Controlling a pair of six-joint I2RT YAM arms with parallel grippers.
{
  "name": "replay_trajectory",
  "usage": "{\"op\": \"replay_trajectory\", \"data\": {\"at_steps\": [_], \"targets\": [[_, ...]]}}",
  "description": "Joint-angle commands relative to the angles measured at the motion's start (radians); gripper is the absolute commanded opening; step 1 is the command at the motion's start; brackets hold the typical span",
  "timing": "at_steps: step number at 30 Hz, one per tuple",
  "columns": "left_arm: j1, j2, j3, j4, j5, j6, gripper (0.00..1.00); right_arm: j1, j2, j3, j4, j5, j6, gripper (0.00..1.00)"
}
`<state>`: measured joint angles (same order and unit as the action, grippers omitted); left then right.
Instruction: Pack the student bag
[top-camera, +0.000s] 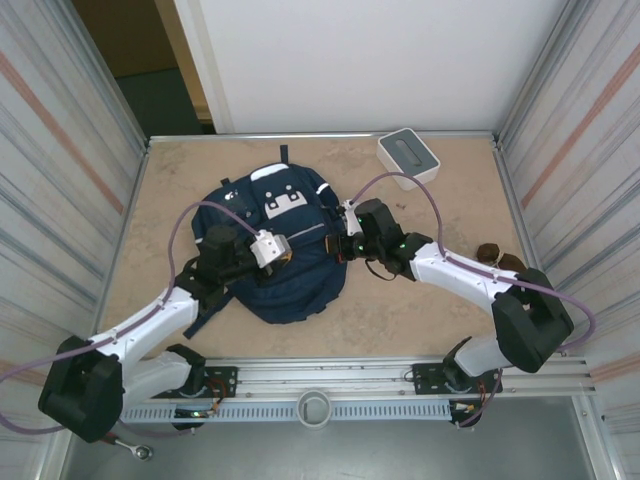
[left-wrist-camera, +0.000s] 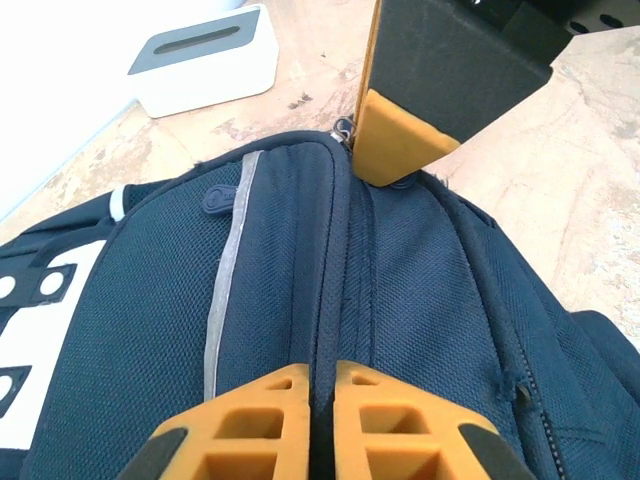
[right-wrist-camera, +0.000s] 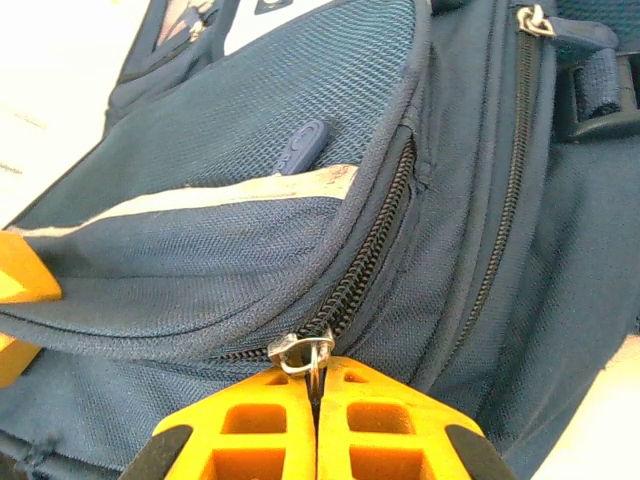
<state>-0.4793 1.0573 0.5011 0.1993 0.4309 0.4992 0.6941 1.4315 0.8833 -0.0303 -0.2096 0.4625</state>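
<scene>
The student bag (top-camera: 300, 290) lies flat in the middle of the table, navy with white patches and a pale reflective stripe (left-wrist-camera: 222, 300). My left gripper (top-camera: 287, 256) comes in from the bag's left side; in the left wrist view it (left-wrist-camera: 322, 372) is shut, pinching a raised ridge of the bag's fabric (left-wrist-camera: 420, 280) beside the zip seam. My right gripper (top-camera: 346, 248) meets the bag's right side. In the right wrist view it (right-wrist-camera: 317, 372) is shut on the metal zipper pull (right-wrist-camera: 303, 350) of a black zip (right-wrist-camera: 385, 235), which is closed above the slider.
A white box (top-camera: 408, 157) with a grey slot stands at the back right, also in the left wrist view (left-wrist-camera: 205, 60). Small dark brown objects (top-camera: 497, 256) lie by the right wall. Metal walls enclose the table on both sides.
</scene>
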Motion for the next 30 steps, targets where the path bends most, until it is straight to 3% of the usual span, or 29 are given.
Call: {"op": "replay_trajectory", "data": {"at_steps": [1, 2, 5, 8, 11, 16, 20, 23, 27, 30], "targets": [[0.033, -0.026, 0.006, 0.057, -0.065, -0.021, 0.09, -0.015, -0.006, 0.013, -0.033, 0.072, 0.006, 0.00], [0.033, -0.017, 0.016, 0.041, -0.083, -0.022, 0.12, -0.006, -0.003, 0.020, -0.029, 0.069, 0.005, 0.00], [0.025, 0.001, 0.058, -0.039, -0.077, -0.015, 0.35, 0.023, -0.002, 0.029, -0.024, 0.069, 0.011, 0.00], [-0.025, 0.006, 0.087, -0.094, -0.086, 0.027, 0.50, 0.049, -0.010, 0.029, -0.007, 0.069, 0.023, 0.00], [-0.088, 0.020, 0.104, -0.119, -0.105, 0.084, 0.59, 0.071, -0.014, 0.043, -0.006, 0.067, 0.032, 0.00], [-0.126, 0.090, 0.147, -0.125, -0.131, 0.103, 0.62, 0.103, -0.027, 0.063, -0.006, 0.061, 0.034, 0.00], [-0.129, 0.145, 0.173, -0.120, -0.145, 0.108, 0.59, 0.123, -0.042, 0.060, -0.005, 0.056, 0.038, 0.00], [-0.129, 0.167, 0.190, -0.122, -0.129, 0.109, 0.45, 0.130, -0.045, 0.053, -0.009, 0.059, 0.039, 0.00], [-0.121, 0.140, 0.172, -0.096, -0.124, 0.114, 0.18, 0.115, -0.046, 0.038, -0.060, 0.098, 0.001, 0.00], [-0.069, 0.073, 0.099, -0.012, 0.008, 0.111, 0.10, 0.035, -0.049, 0.018, -0.102, 0.038, -0.032, 0.00]]}}
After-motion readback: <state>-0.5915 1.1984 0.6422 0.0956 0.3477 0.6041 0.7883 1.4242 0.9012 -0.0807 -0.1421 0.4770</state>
